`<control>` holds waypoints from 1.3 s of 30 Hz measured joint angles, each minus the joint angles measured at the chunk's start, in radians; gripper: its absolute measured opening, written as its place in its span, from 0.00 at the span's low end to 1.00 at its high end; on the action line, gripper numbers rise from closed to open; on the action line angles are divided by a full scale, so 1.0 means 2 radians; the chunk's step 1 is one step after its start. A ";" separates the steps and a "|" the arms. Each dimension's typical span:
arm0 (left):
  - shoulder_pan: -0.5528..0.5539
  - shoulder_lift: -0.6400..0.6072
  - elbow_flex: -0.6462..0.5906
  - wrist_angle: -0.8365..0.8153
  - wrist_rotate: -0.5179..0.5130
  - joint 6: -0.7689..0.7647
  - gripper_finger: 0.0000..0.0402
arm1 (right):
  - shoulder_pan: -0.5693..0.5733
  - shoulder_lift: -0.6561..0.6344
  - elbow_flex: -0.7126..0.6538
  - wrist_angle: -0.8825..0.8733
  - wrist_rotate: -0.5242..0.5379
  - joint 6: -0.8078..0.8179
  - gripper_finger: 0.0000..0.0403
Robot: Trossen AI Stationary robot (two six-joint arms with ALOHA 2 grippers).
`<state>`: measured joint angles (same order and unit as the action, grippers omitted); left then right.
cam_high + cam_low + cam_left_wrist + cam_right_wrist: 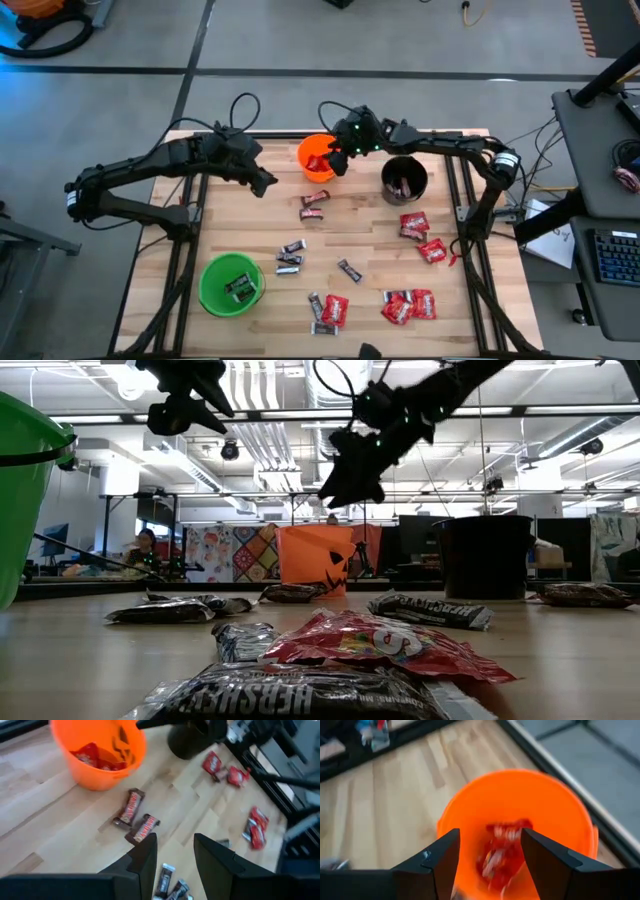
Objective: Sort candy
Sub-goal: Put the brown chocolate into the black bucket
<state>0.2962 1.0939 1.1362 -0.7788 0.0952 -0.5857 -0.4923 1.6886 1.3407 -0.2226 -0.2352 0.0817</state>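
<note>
your right hand point(490, 855) hangs directly over the round orange plastic bucket with the black pumpkin face point(316, 155), its two dark fingers spread apart. a bright red square candy packet point(502, 852) shows blurred in the gap between them, over the bucket's mouth; you can't tell from the views whether it touches either finger or lies loose inside.

your left hand point(175, 855) hovers above the pale wooden slatted surface point(250, 215) just left of the orange bucket, its fingers parted with nothing between them.

counting from the orange bucket outward: two reddish-brown bars point(314, 205) lie just in front of it, close together. in the left wrist view, at least two red packets point(92, 757) already sit inside it. the round black cup point(405, 178) stands just to its right, with some candy inside that is too small to count. two red packets point(420, 235) and a small dark brownish bar lie in front of the black cup. further from the bucket, toward the front edge, about four dark mini bars with pale print point(290, 258) are scattered mid-surface, a red packet with two dark bars point(328, 312) sits in one clump, and about three more red packets point(408, 305) sit in another. the round green plastic bucket point(232, 285) stands at the front left, well apart from the orange one, holding at least one dark bar.
</note>
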 joint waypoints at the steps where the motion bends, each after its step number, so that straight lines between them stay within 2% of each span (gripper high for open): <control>1: 0.000 0.000 0.000 0.000 0.005 0.009 0.28 | 0.003 -0.002 0.017 -0.037 0.000 0.001 0.51; 12: -0.018 0.000 0.000 0.022 0.018 0.082 0.28 | 0.058 -0.010 0.181 -0.375 -0.005 0.059 0.51; 15: -0.025 0.000 0.000 0.032 0.018 0.103 0.28 | 0.076 -0.010 0.205 -0.464 -0.011 0.096 0.51; 20: -0.028 0.000 0.000 0.047 0.012 0.119 0.28 | 0.116 -0.011 0.210 -0.566 -0.012 0.147 0.51; 23: -0.028 0.000 0.000 0.049 0.011 0.119 0.28 | 0.145 -0.017 0.199 -0.595 -0.012 0.174 0.51; 30: -0.028 0.000 0.000 0.049 0.010 0.128 0.28 | 0.210 -0.050 0.155 -0.596 -0.013 0.221 0.51; 33: -0.029 0.000 0.000 0.049 0.010 0.132 0.28 | 0.238 -0.076 0.119 -0.597 -0.008 0.204 0.51; 39: -0.029 0.000 0.000 0.049 0.010 0.137 0.28 | 0.287 -0.160 0.004 -0.558 -0.014 0.113 0.51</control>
<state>0.2386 1.0943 1.1362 -0.6804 0.1146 -0.3115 0.0812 1.3695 1.3494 -1.3396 -0.2632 0.3078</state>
